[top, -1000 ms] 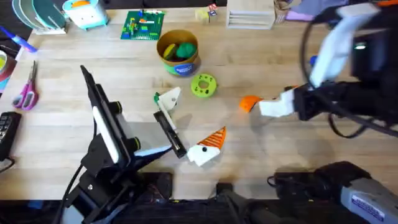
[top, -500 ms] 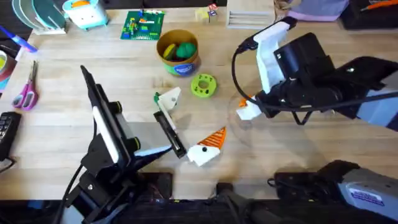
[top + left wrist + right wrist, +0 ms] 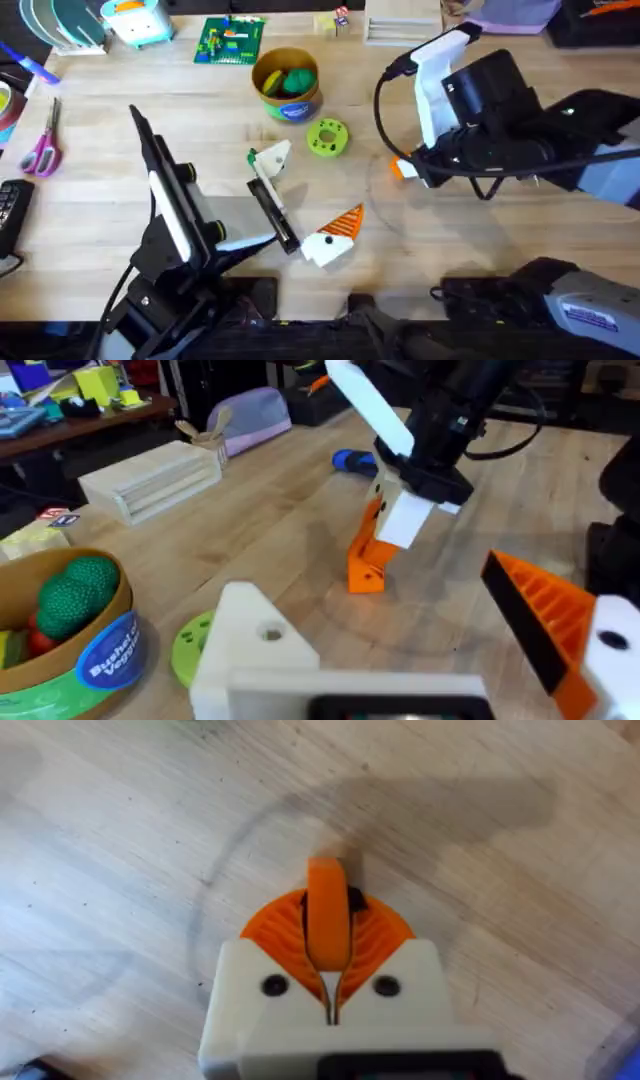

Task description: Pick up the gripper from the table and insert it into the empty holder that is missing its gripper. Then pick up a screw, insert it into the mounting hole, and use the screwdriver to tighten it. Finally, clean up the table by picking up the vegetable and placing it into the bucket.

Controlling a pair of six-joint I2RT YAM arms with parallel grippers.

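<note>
The gripper (image 3: 328, 925), that little orange ribbed wedge, sits pinched between the right hand's (image 3: 408, 170) two white fingers (image 3: 262, 988). They're clamped tight on it, basically no gap between them, with the wedge sticking out past the tips. From the left wrist view you can see its lower end right down at the counter (image 3: 300, 540), though I can't tell if it's actually touching. That puts it right of centre on the counter, a bit right of the green round disc (image 3: 327, 137).

The left hand (image 3: 305, 212) is over near the middle, fingers spread wide with nothing between them. One finger is the bare white holder (image 3: 270, 157), the other one carries an orange ribbed pad (image 3: 346, 221).

The bucket (image 3: 285, 83) stands farther back, just beyond the disc, with green and yellow toy pieces in it. The screwdriver's (image 3: 351, 460) blue body peeks out past the right arm on the far right side. Pink-handled scissors (image 3: 43, 145) lie way off at the left edge.
</note>
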